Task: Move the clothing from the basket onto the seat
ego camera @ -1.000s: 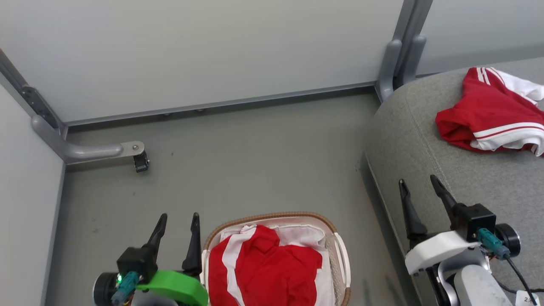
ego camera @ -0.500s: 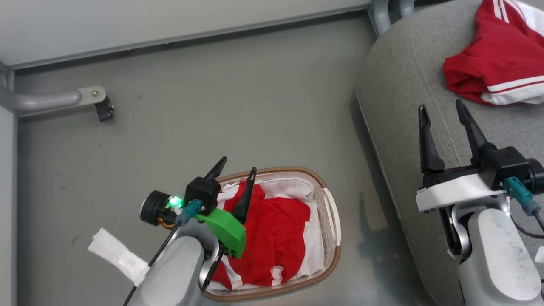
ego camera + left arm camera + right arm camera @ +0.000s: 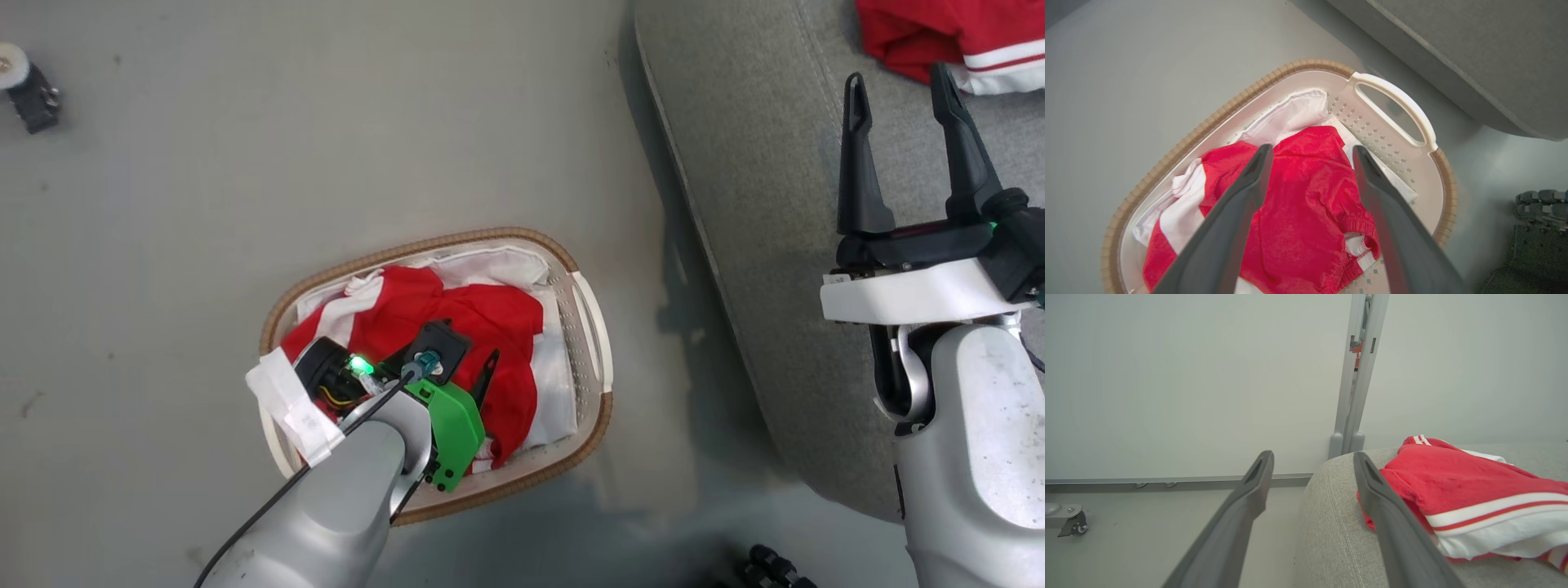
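The left wrist view is showing the left gripper point(image 3: 1311, 150) hanging spread and empty over the red shorts point(image 3: 1306, 196) in the basket point(image 3: 1298, 65). The right wrist view is catching the right gripper point(image 3: 1313, 455), gaping too, beside the jersey point(image 3: 1453, 477) at right on the seat point(image 3: 1331, 522).

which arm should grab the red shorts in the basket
Left: the open left tool hangs right over the red shorts in the basket; the right tool is over the seat.

The basket point(image 3: 602, 408) holding the shorts point(image 3: 482, 327) stands left of the seat point(image 3: 759, 245) bearing the jersey point(image 3: 906, 33)
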Robot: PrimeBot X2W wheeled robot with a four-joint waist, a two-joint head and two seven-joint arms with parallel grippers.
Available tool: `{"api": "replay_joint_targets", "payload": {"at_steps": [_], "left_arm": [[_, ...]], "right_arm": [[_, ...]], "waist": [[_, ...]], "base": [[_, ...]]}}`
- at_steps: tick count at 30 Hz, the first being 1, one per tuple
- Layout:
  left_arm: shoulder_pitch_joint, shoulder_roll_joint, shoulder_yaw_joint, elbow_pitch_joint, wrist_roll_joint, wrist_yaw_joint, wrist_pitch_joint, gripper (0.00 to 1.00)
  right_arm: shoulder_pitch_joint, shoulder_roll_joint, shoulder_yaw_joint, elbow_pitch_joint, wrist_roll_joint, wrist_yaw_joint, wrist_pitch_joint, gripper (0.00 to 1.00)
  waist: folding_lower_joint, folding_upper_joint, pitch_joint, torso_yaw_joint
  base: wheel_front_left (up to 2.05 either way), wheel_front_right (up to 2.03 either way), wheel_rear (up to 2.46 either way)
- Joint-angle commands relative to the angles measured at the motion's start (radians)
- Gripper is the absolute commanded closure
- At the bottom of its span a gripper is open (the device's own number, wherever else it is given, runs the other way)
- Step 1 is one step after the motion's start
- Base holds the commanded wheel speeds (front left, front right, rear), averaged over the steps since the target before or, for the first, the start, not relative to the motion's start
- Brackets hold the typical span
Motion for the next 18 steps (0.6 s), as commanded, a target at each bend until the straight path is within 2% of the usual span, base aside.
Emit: {"api": "replay_joint_targets", "payload": {"at_steps": [1, 10, 18], "left_arm": [[-0.030, 0.009, -0.014, 0.020, -0.008, -0.003, 0.008, 0.00], [-0.126, 0.015, -0.078, 0.187, -0.032, -0.003, 0.042, 0.00], [-0.183, 0.037, -0.100, 0.250, -0.044, -0.003, 0.029, 0.00]], "right_arm": [[-0.018, -0.001, 0.002, -0.014, 0.009, -0.001, -0.005, 0.00], [-0.073, -0.001, 0.020, -0.109, 0.040, -0.001, -0.005, 0.00], [-0.097, -0.001, 0.033, -0.153, 0.085, -0.001, -0.005, 0.00]], "waist": [[-0.0001, -0.0001, 0.132, -0.093], [-0.0001, -0.0001, 0.268, -0.156], [-0.0001, -0.0001, 0.343, -0.187]], "base": [[0.00, 0.00, 0.00], [0.00, 0.00, 0.00], [0.00, 0.00, 0.00]]}}
